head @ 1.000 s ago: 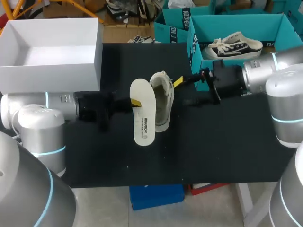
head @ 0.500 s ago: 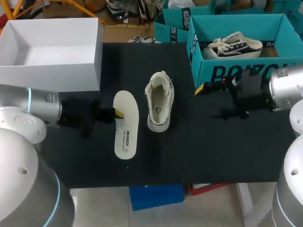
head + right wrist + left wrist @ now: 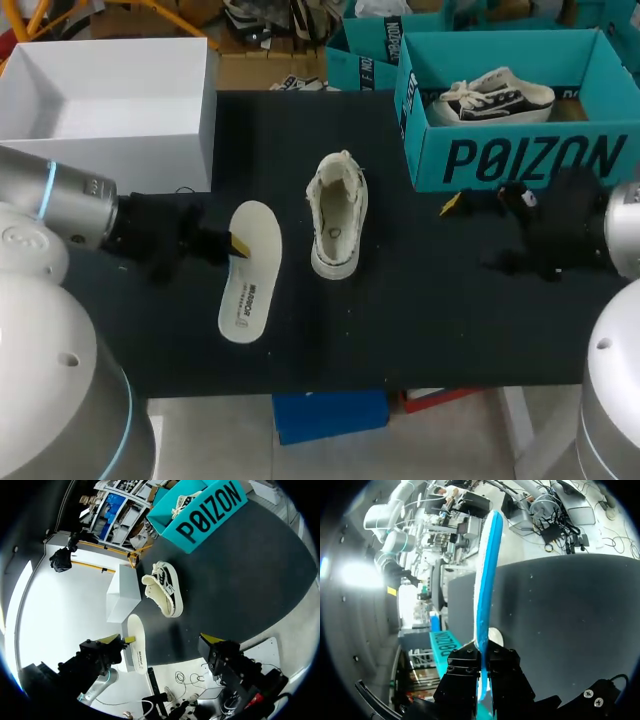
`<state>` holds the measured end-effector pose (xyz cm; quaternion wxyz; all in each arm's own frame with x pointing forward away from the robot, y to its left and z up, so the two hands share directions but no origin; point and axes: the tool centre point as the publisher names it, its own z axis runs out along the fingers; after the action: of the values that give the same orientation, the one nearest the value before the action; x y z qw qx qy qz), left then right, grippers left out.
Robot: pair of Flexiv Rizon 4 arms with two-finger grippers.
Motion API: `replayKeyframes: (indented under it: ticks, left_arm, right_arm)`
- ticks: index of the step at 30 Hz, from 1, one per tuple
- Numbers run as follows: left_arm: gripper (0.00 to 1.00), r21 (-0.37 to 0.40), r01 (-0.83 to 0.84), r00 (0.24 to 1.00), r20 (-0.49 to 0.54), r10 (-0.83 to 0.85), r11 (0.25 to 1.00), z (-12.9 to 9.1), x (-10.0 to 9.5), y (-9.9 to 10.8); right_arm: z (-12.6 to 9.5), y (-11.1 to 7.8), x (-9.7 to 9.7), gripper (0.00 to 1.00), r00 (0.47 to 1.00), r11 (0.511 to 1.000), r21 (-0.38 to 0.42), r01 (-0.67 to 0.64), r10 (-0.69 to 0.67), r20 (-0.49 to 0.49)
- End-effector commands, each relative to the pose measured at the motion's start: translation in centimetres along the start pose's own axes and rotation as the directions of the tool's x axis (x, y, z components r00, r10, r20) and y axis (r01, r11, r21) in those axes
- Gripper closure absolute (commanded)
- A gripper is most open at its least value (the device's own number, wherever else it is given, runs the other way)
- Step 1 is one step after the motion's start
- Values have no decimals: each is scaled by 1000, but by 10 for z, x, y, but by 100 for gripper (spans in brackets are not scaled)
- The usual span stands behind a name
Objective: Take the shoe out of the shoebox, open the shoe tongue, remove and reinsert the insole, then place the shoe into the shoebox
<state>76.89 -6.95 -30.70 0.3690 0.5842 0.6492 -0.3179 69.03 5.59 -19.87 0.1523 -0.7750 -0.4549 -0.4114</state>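
Over the bench beside the shoe, the left jaws grip the removed insole, the right jaws spread empty; next, I judge, slide it back in.

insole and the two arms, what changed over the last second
The left claw, shut on the white flat insole, carried it away from the cream canvas shoe, leftward and toward the front edge of the black table. The right claw, open and empty, drew back rightward from the shoe. The shoe stayed in about the same spot; the white open shoebox and teal cardboard box did not move.
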Motion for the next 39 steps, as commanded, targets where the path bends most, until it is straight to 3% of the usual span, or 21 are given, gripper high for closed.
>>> replayKeyframes:
  ticks: [1,8,17,24,39]
  left_arm:
    - [100,8,0,1000,-29,1,1000,-2,-2,0]
    - [100,65,7,1000,-6,-7,998,9,-10,-7]
    - [100,177,20,1000,-21,-17,984,42,-18,-11]
    - [100,244,63,997,-56,-51,968,64,-19,4]
    - [100,292,115,993,-71,-99,949,95,-22,37]
  right_arm:
    - [-23,-9,-1,0,1000,990,-143,-1,3,12]
    - [-24,-9,-1,0,1000,989,-148,-3,5,11]
    - [-24,-9,-1,0,1000,989,-148,-3,5,11]
    - [-24,-9,-1,0,1000,989,-148,-3,5,11]
    - [-24,-9,-1,0,1000,989,-148,-3,5,11]
